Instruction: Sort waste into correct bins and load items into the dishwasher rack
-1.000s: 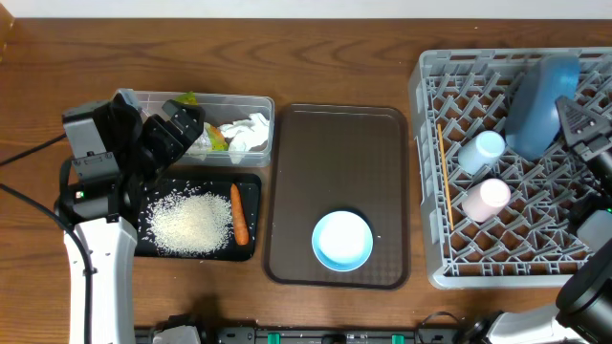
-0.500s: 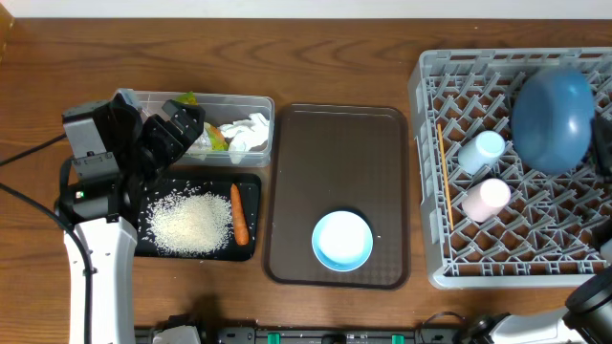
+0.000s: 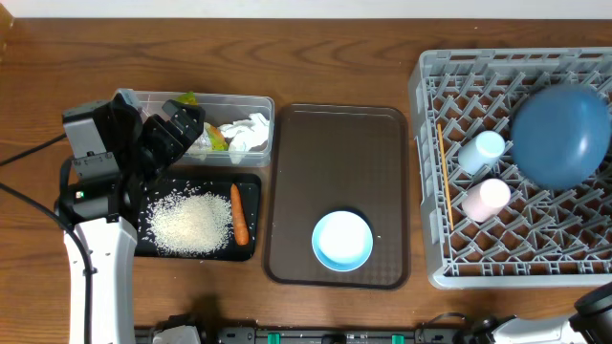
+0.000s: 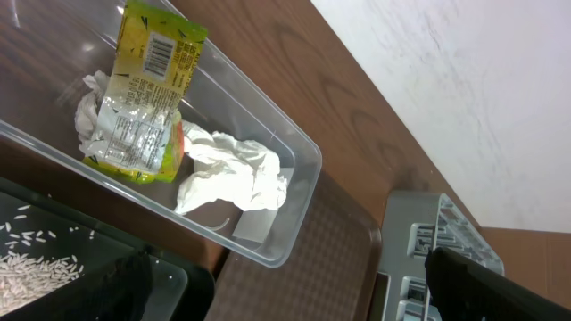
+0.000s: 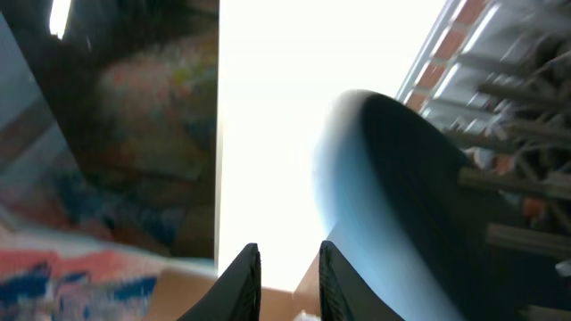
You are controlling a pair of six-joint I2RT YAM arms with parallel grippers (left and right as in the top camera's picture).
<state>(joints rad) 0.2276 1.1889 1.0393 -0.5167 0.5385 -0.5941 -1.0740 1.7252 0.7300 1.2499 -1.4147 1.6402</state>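
Blue plate (image 3: pixel 559 136) rests in grey rack (image 3: pixel 426 182), far right. Right gripper (image 5: pixel 287 272) is narrowly parted, empty; left gripper (image 4: pixel 285 275) is fully spread.

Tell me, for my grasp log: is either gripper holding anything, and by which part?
Nothing is held. The left gripper is open over the clear tub; the right gripper is open and empty near the dark blue plate.

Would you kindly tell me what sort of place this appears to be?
Probably a lab mock-up of a dish-clearing station: a grey dishwasher rack holding a blue plate, a clear waste tub and a brown serving tray on a wooden table.
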